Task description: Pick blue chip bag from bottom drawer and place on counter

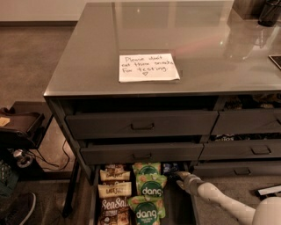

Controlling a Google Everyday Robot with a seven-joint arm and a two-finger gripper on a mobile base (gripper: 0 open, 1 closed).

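The bottom drawer point(92, 193) stands pulled out at the lower middle, below two dark grey drawers with bar handles. In it lie brown-and-cream SeaSalt bags point(115, 189) on the left and green dang bags point(150, 189) in the middle. The blue chip bag point(170, 167) shows as a small dark blue patch at the drawer's back right, partly under the drawer above. My gripper point(179, 175) on a white arm reaches in from the lower right, right beside the blue bag. The counter point(175, 39) is glossy grey-brown and bears a white handwritten note point(148, 67).
A second stack of drawers point(246, 132) stands to the right, partly open with items inside. A dark object point(268, 13) sits at the counter's far right corner. A dark cart with cables point(22, 132) stands on the floor at left.
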